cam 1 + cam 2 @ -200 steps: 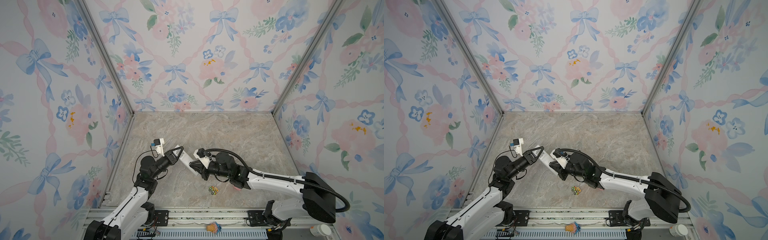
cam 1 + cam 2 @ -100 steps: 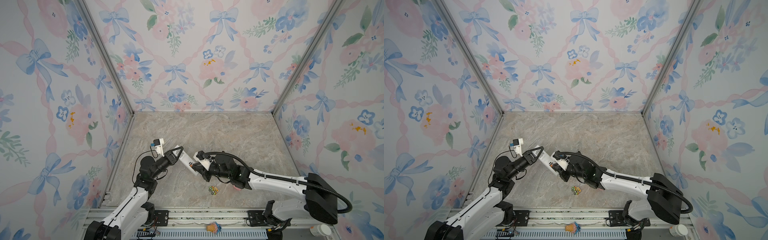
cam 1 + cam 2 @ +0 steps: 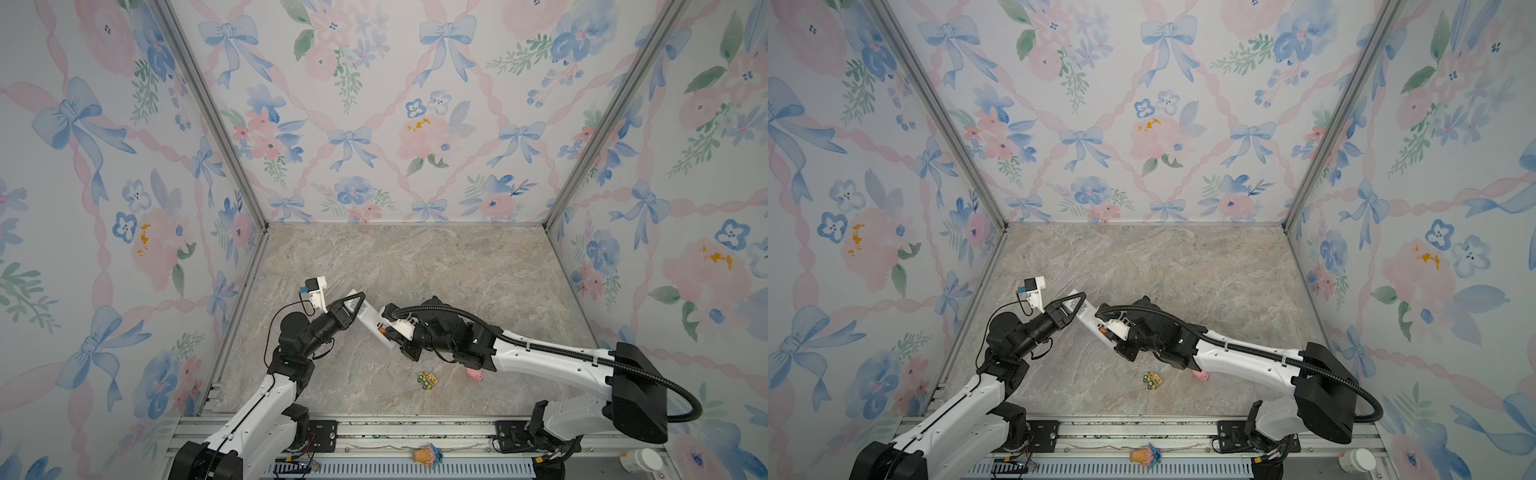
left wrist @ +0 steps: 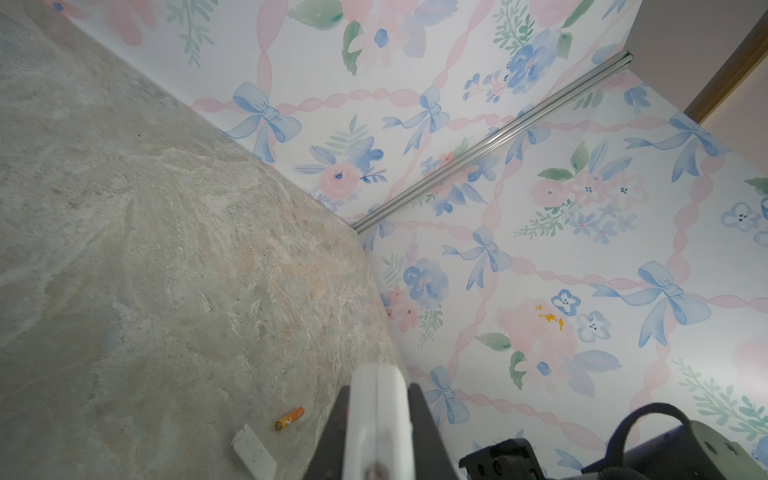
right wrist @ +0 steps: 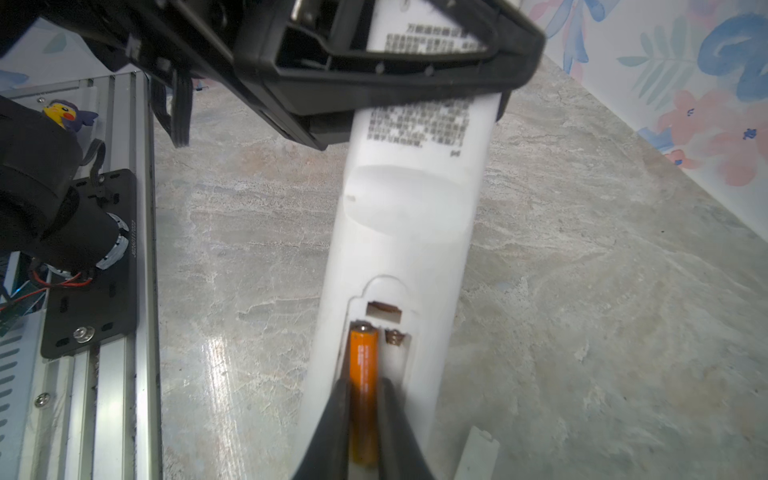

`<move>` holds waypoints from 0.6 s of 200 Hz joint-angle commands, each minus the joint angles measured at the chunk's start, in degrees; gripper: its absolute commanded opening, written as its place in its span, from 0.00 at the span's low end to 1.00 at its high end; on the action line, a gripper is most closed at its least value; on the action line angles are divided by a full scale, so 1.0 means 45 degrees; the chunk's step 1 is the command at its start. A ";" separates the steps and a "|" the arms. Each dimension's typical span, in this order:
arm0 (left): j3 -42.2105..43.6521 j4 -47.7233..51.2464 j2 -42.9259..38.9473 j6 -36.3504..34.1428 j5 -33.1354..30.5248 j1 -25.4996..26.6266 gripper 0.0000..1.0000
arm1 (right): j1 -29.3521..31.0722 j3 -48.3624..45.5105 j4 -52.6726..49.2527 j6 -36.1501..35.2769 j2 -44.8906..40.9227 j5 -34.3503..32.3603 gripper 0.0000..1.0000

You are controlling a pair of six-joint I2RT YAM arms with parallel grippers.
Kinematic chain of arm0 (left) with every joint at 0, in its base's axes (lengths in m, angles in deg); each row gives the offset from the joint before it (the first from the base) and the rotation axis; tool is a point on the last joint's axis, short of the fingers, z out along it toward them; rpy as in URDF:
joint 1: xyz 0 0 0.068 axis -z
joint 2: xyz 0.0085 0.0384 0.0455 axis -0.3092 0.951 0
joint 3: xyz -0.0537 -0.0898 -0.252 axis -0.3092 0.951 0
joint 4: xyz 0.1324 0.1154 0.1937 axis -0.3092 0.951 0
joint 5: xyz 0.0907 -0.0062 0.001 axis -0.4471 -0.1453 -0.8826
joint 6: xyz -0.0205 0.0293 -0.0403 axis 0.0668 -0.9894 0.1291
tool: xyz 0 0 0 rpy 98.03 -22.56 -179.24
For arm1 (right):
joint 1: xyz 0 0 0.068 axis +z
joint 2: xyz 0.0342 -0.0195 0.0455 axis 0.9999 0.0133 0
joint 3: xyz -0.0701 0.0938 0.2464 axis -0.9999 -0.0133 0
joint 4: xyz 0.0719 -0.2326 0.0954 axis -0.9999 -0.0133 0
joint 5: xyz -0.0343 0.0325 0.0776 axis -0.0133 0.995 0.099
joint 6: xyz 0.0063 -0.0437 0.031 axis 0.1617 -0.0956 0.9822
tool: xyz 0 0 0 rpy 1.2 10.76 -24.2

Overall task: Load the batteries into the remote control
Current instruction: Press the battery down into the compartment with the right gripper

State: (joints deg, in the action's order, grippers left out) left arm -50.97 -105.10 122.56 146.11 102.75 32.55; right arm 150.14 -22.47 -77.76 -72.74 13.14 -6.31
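Above the marble floor, the left gripper clamps the remote control back-up, steadying it so the right gripper, pinching a battery, can seat it.

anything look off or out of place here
Nothing damaged. The remote control has its battery cover off, lying on the table beside a loose battery. A toy car and pink pig look unrelated to the job.
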 commanded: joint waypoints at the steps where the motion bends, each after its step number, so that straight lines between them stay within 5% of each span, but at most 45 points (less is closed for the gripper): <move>1: 0.0104 -0.0546 0.0094 -0.0117 0.0376 -0.0012 0.00 | 0.0203 0.0702 -0.1930 -0.0792 0.0681 -0.1438 0.16; 120: 0.0170 -0.0534 0.0388 -0.0449 0.0595 -0.0013 0.00 | 0.0761 0.2313 -0.3572 -0.1188 0.2591 -0.3109 0.23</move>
State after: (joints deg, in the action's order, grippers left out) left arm -50.14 -103.05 124.98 141.34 100.24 32.16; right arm 153.49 -12.81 -89.39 -77.05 22.23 -17.31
